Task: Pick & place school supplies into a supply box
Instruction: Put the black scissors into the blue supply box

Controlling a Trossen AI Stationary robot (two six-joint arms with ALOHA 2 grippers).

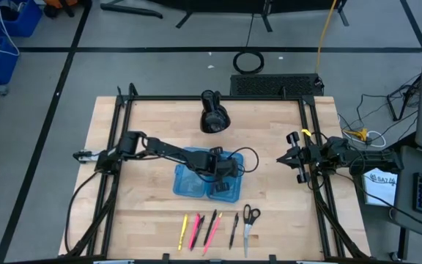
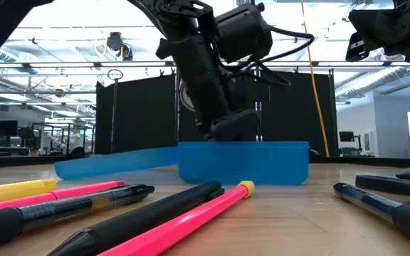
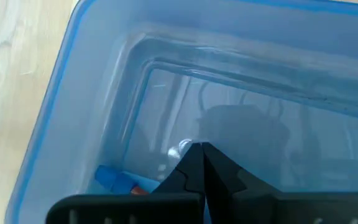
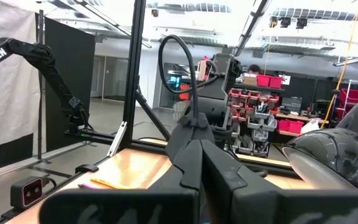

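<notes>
The translucent light-blue supply box (image 1: 187,182) lies open on the table's middle, and its flat half shows in the low view (image 2: 112,163). My left gripper (image 1: 221,185) reaches down into its right half (image 2: 262,160), fingers shut (image 3: 201,149). A blue-tipped pen (image 3: 117,179) lies on the box floor beside the fingers. Yellow, pink, red and black pens (image 1: 205,229) and the black-handled scissors (image 1: 249,220) lie in a row near the front edge. My right gripper (image 1: 295,158) waits shut and empty at the table's right side, above it (image 4: 197,146). My left gripper points down into the box's deeper half, fingertips (image 3: 194,163) just above the floor. The blue-tipped pen's end (image 3: 107,175) runs under the gripper body. Whether the fingers touch it, I cannot tell.
A black dome-shaped object (image 1: 212,117) stands at the table's far middle. Black frame rails (image 1: 116,169) run along the left and right sides. Bare wood lies between the box and the pen row. Dark-blue bins (image 1: 2,22) stand on the floor at far left.
</notes>
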